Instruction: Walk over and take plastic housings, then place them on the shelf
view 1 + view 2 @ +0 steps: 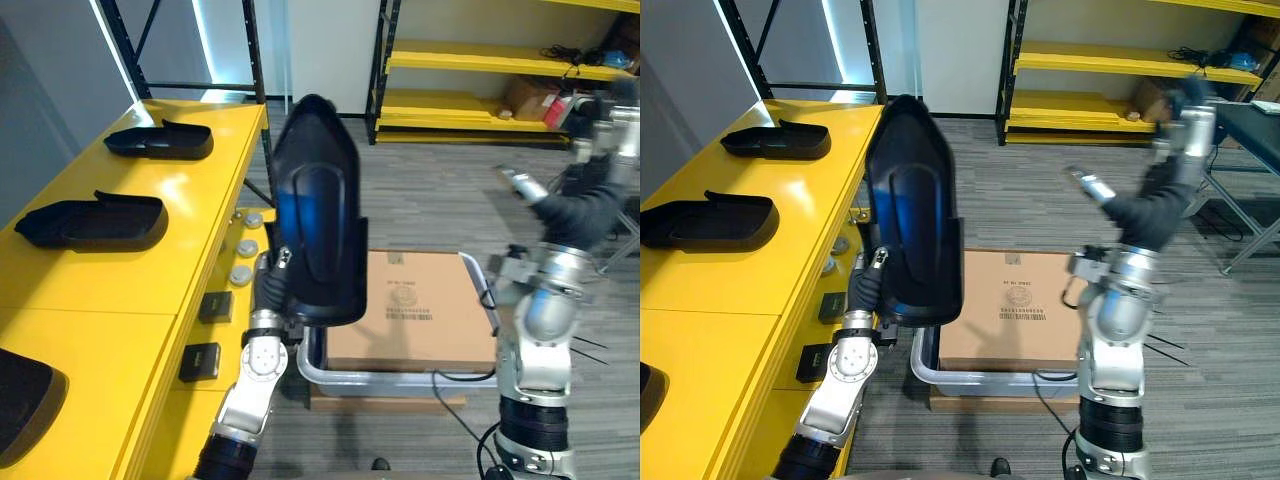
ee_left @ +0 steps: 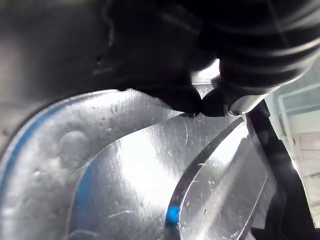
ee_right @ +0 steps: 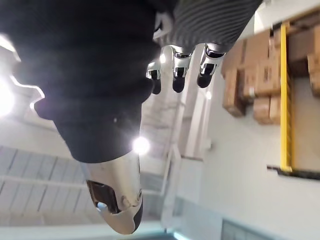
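**Housing lifted, shelf run to come**

Left hand [image 1: 272,290] was clamped round the lower end of 1 black plastic housing [image 1: 318,215], holding it upright in the air just beside the yellow table [image 1: 150,270]. In the left wrist view a dark fingertip pressed on its glossy face. Right hand [image 3: 178,67] was raised and empty, fingers relaxed. 3 others, a near housing [image 1: 92,222], a middle housing and a far housing [image 1: 160,140], lay on the table. The pick looked done and the carry was the step in hand. The next move called for turning toward the yellow shelf [image 1: 470,60], well apart across the floor, and skirting the cardboard box [image 1: 415,310].
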Available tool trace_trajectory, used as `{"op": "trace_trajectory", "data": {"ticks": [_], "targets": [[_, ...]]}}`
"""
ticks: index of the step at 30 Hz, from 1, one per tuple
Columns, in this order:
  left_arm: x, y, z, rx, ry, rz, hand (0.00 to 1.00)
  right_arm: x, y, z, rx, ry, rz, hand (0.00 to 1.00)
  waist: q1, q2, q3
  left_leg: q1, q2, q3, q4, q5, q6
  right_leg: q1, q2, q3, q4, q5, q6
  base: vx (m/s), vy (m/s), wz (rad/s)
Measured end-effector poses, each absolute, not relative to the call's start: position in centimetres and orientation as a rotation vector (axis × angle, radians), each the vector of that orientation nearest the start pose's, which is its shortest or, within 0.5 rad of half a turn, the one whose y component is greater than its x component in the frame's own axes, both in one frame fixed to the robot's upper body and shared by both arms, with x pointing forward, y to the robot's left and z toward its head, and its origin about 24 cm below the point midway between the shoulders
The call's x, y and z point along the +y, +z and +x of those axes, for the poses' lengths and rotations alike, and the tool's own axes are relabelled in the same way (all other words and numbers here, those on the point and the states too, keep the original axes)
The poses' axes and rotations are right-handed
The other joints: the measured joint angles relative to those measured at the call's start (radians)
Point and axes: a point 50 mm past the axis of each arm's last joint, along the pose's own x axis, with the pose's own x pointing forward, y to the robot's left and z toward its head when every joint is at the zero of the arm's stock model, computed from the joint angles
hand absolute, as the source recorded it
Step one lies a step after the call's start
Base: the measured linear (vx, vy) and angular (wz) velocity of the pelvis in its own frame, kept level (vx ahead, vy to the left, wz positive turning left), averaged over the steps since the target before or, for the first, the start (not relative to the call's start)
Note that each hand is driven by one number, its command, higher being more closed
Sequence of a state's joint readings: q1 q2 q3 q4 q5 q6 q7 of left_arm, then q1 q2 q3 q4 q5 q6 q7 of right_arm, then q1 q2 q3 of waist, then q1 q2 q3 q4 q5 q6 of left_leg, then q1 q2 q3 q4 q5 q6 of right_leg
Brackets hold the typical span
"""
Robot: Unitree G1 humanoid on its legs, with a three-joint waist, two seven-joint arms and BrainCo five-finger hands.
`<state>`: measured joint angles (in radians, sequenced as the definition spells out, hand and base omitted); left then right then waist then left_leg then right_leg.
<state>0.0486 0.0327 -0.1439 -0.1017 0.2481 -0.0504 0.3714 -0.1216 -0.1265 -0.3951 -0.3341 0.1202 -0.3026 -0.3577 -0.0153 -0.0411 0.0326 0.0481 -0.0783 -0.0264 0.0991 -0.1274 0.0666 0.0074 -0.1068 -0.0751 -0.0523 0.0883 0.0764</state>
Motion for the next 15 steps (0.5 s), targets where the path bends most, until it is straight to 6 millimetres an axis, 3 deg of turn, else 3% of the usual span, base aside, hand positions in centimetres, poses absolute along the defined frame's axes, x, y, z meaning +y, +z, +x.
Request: {"op": "trace_trajectory", "data": {"ticks": [3, 6, 7, 10, 15], "targets": [[14.8, 6.8, 23.2, -0.189, 0.281, 0.236, 1.00, -28.4, 11.8, 21.3, -0.504, -0.764, 0.029, 0.00, -0.007, 0.002, -0.001, -0.006, 0.001, 0.004, -0.007, 0.000, 0.000, -0.011, 0.001, 0.004, -0.002, 0.000, 0.000, 0.02, -0.003, -0.04], [15.3, 7.3, 22.2, -0.208, 0.304, 0.229, 1.00, -30.2, 2.6, 19.4, -0.049, -0.867, 0.034, 0.00, -0.011, 0.011, -0.007, -0.008, 0.001, 0.000, -0.013, 0.000, 0.000, -0.013, 0.000, 0.004, -0.003, -0.004, 0.001, 0.04, -0.004, 0.03], [15.4, 7.3, 22.0, -0.210, 0.306, 0.227, 1.00, -30.3, 1.2, 18.7, 0.021, -0.886, 0.052, 0.00, -0.010, 0.015, -0.008, -0.008, 0.001, 0.000, -0.013, 0.000, 0.000, -0.013, -0.001, 0.003, -0.003, -0.006, 0.002, 0.05, -0.004, 0.07], [15.7, 7.5, 20.8, -0.218, 0.328, 0.210, 1.00, -28.8, -5.7, 14.4, 0.351, -0.913, 0.147, 0.00, -0.003, 0.026, -0.012, -0.005, 0.004, -0.004, -0.013, 0.000, -0.001, -0.009, -0.001, -0.007, 0.005, -0.020, 0.004, 0.04, -0.017, 0.08], [15.8, 7.5, 19.9, -0.215, 0.321, 0.196, 1.00, -25.0, -10.8, 10.4, 0.639, -0.811, 0.231, 0.00, 0.003, 0.026, -0.010, 0.010, 0.009, -0.035, -0.010, -0.005, -0.008, 0.002, -0.008, -0.040, 0.068, -0.066, 0.000, -0.02, -0.037, 0.22]]}}
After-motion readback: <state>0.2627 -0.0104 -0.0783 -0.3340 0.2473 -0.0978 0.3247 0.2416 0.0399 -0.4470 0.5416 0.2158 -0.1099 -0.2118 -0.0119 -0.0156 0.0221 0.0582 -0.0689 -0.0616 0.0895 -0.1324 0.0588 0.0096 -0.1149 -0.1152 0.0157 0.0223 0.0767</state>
